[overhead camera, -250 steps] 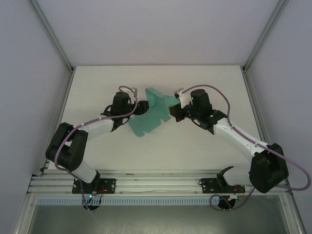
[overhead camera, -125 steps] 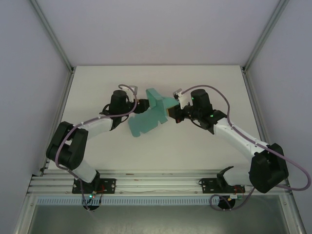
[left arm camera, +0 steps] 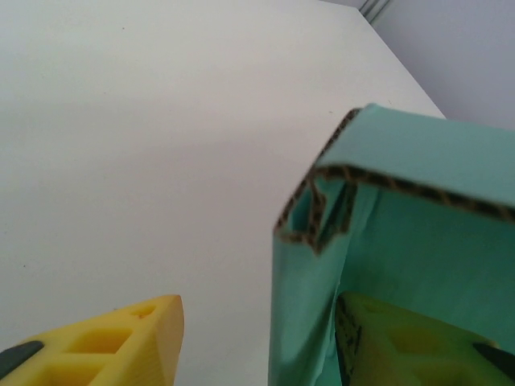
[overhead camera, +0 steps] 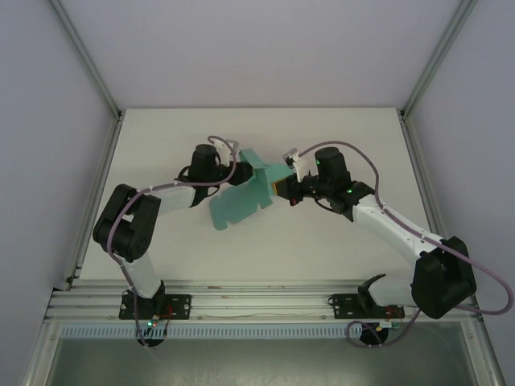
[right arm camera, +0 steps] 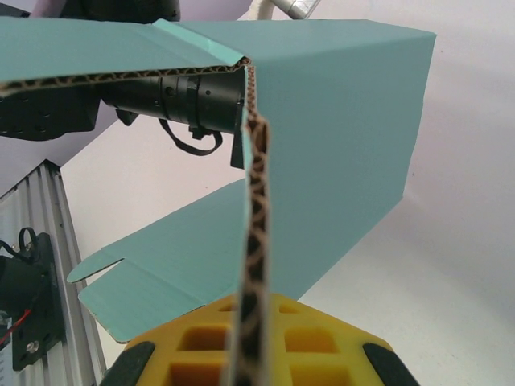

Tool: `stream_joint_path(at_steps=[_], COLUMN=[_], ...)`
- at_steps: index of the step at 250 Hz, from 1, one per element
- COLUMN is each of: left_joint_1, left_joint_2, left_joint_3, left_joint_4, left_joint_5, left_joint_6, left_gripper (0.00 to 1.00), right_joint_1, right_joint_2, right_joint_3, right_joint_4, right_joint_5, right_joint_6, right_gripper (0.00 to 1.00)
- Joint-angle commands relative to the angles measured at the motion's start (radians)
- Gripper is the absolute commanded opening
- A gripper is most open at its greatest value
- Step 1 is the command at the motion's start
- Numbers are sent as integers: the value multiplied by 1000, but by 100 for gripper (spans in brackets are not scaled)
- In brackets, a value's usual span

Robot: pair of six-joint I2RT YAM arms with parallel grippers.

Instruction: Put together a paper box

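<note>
Room: bare table [overhead camera: 338, 137] all round | paper box [overhead camera: 240, 201] mid-table, long flap toward bases | right tool [overhead camera: 280, 188] clenched on its wall edge | left tool [overhead camera: 243, 171] released, straddling opposite wall | left tool farther right than earlier

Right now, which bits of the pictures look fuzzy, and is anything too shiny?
Left wrist view: the left gripper's fingers at the bottom are fuzzy, while the paper box edge is sharper. Right wrist view: the card edge nearest the camera blurs. Top external view: soft, even light, no glare.
</note>
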Motion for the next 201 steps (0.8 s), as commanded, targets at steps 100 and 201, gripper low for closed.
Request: stream_joint_path(at_steps=[100, 201], left_joint_1=[2, -27], left_joint_2=[-5, -80], left_joint_3=[-9, -40], left_joint_4=[132, -22], left_joint_5=[-10, -318], left_joint_6=[30, 67], left_gripper=[12, 0], right_joint_1=[-6, -7], right_joint_2=[-41, -96], right_joint_3=[13, -50], right_joint_4=[1, 23], right_joint_5=[-19, 280], right_joint_6=[11, 76], right_gripper=[0, 44])
